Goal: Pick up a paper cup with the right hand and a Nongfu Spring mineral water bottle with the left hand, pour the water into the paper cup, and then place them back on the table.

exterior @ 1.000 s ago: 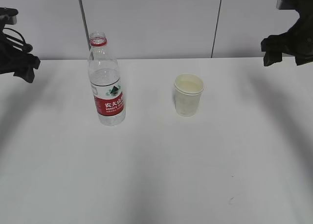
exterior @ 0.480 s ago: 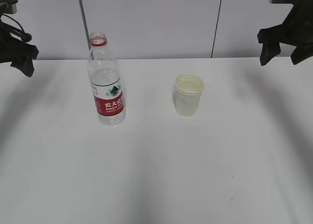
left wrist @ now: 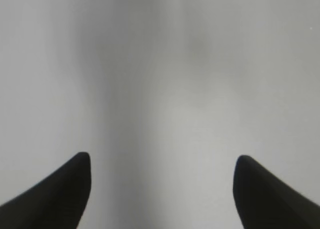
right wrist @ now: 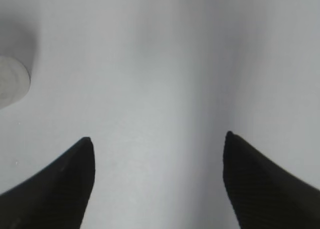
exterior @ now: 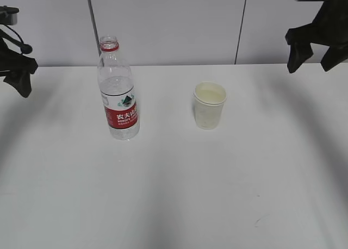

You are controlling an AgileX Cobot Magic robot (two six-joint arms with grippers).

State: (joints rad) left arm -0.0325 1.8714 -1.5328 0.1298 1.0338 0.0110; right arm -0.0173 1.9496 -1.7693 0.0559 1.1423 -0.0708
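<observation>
The Nongfu Spring bottle [exterior: 118,97] stands upright on the white table [exterior: 174,178], left of centre, uncapped and with a red-and-white label. The paper cup [exterior: 209,105] stands upright to its right, a hand's width away. My left gripper [exterior: 19,78] hangs at the far left edge, well clear of the bottle. In the left wrist view it [left wrist: 162,161] is open over bare table. My right gripper [exterior: 311,64] hangs at the upper right, above and right of the cup. In the right wrist view it [right wrist: 157,138] is open and empty, and a blurred pale round shape [right wrist: 11,86] at the left edge looks like the cup.
A small dark scuff mark [exterior: 256,222] lies on the table near the front right. A grey panelled wall [exterior: 174,26] stands behind the table's far edge. Soft arm shadows fall across the tabletop.
The right gripper has risen slightly and shifted a little left. The left gripper has shifted slightly left and down. The bottle and cup have not moved.
</observation>
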